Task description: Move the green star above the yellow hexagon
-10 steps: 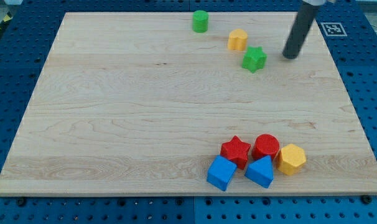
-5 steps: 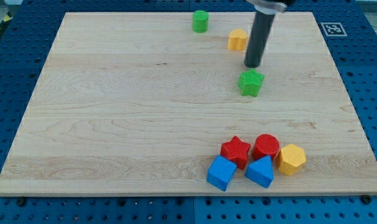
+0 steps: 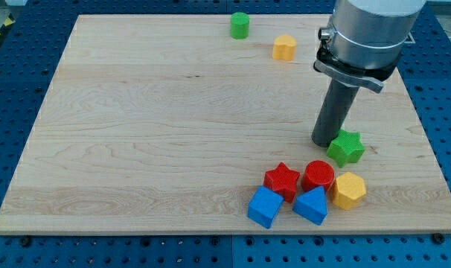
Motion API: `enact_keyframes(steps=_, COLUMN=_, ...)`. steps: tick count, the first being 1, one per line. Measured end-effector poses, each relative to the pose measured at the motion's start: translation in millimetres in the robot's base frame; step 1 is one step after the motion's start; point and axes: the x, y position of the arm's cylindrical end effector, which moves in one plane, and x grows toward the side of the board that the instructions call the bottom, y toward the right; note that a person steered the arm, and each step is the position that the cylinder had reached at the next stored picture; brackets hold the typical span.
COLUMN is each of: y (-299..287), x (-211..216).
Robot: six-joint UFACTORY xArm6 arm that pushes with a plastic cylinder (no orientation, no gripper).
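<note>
The green star (image 3: 347,147) lies on the wooden board at the view's lower right, just above the yellow hexagon (image 3: 348,190) and the red cylinder (image 3: 318,176). My tip (image 3: 322,141) stands right at the star's upper left edge, touching or nearly touching it. The rod rises from there toward the view's top right.
A red star (image 3: 282,179), a blue cube (image 3: 265,207) and a blue triangular block (image 3: 311,205) cluster beside the yellow hexagon. A green cylinder (image 3: 240,25) and a yellow heart (image 3: 284,48) sit near the board's top edge. The board's right edge (image 3: 426,141) is close.
The green star has been pushed down and to the right, from near the yellow heart to just above the yellow hexagon. My tip followed behind it.
</note>
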Motion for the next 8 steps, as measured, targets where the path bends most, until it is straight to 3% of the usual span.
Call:
enact_keyframes(steps=2, y=11, x=5)
enact_keyframes(steps=3, y=26, x=-25)
enact_keyframes(steps=5, y=93, x=-1)
enact_keyframes(steps=8, y=59, x=14)
